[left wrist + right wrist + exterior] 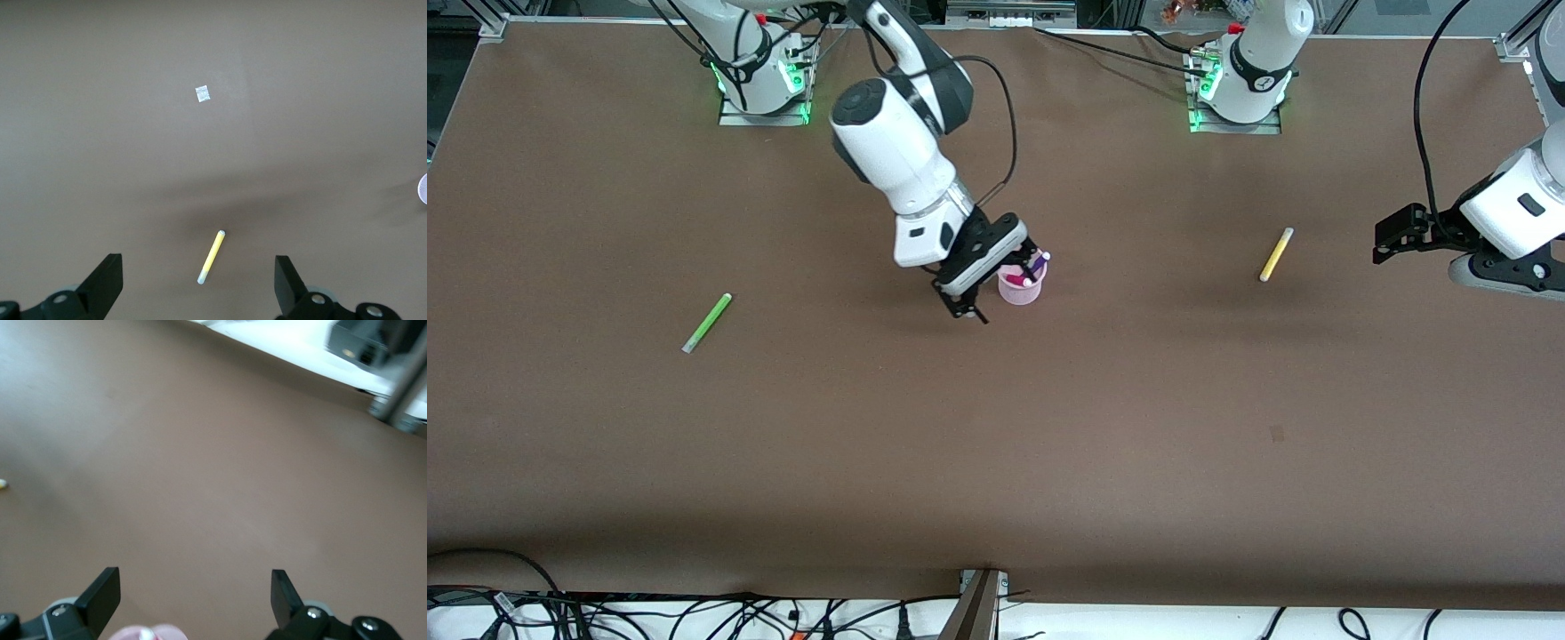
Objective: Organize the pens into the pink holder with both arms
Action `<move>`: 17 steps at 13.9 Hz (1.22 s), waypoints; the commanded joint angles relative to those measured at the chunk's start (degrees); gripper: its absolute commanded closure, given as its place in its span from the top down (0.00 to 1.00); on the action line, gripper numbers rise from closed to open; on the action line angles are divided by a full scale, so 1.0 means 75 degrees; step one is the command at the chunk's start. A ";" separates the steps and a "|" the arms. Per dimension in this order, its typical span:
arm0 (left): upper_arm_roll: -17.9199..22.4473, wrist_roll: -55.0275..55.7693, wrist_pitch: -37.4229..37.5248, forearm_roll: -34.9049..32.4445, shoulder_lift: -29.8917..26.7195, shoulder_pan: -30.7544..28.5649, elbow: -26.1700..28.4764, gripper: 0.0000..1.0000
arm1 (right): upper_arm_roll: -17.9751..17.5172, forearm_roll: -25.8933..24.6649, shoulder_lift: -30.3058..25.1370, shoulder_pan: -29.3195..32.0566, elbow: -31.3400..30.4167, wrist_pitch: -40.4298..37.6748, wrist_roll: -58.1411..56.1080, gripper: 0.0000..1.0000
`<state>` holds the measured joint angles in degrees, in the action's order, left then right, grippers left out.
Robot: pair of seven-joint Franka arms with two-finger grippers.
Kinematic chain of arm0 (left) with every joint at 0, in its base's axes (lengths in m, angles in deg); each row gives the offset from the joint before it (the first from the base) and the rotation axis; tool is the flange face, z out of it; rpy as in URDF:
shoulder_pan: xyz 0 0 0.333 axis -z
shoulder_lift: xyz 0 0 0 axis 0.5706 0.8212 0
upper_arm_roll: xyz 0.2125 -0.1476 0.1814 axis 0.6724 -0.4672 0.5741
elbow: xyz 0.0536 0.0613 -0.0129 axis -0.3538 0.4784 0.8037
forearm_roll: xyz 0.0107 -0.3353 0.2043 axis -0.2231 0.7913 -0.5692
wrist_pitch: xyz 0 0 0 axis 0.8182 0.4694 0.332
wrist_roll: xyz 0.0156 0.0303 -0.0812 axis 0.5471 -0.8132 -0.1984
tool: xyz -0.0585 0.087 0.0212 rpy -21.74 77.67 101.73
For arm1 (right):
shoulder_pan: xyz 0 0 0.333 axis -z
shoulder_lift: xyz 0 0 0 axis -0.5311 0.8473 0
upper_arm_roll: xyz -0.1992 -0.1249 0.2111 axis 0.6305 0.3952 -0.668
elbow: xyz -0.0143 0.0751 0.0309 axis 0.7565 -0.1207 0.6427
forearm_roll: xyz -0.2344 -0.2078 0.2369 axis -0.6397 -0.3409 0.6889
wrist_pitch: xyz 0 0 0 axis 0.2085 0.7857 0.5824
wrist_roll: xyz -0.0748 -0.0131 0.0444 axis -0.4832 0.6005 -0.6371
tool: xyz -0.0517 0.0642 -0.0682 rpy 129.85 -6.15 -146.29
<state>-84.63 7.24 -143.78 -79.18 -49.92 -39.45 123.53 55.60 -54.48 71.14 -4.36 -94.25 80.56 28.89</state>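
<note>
Your right gripper hangs just over the pink holder at mid-table, fingers spread apart and holding nothing. In the holder stand the magenta pen and the purple pen, both leaning, tips up toward the left arm's end. The green pen lies flat toward the right arm's end, its long axis diagonal, pale tip nearer the front camera. The yellow pen lies flat toward the left arm's end, also diagonal. Your left gripper waits in the air near the yellow pen, fingers apart, empty.
</note>
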 commanded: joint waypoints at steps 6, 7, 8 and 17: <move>0.0026 -0.0162 0.0075 0.0146 0.0206 -0.0035 -0.0334 1.00 | 0.2378 0.0033 -0.1948 0.0042 -0.0085 -0.5704 -0.0037 1.00; 0.0026 -0.0162 0.0075 0.0134 0.0230 -0.0035 -0.0346 1.00 | 0.2391 -0.0002 -0.2158 0.0216 -0.0166 -0.6116 -0.0013 1.00; 0.0026 -0.0162 0.0075 0.0146 0.0242 -0.0035 -0.0346 1.00 | 0.2345 -0.0095 -0.2334 0.0554 -0.0213 -0.6375 0.0034 1.00; 0.0026 -0.0162 0.0064 0.0087 0.0254 0.0000 -0.0428 1.00 | 0.2414 -0.1080 -0.3098 0.1589 -0.0156 -0.7526 0.0093 1.00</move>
<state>-84.46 7.24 -143.78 -79.18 -48.99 -39.42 122.15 74.25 -60.92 48.90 7.63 -95.36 24.63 28.47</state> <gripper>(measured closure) 0.000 0.000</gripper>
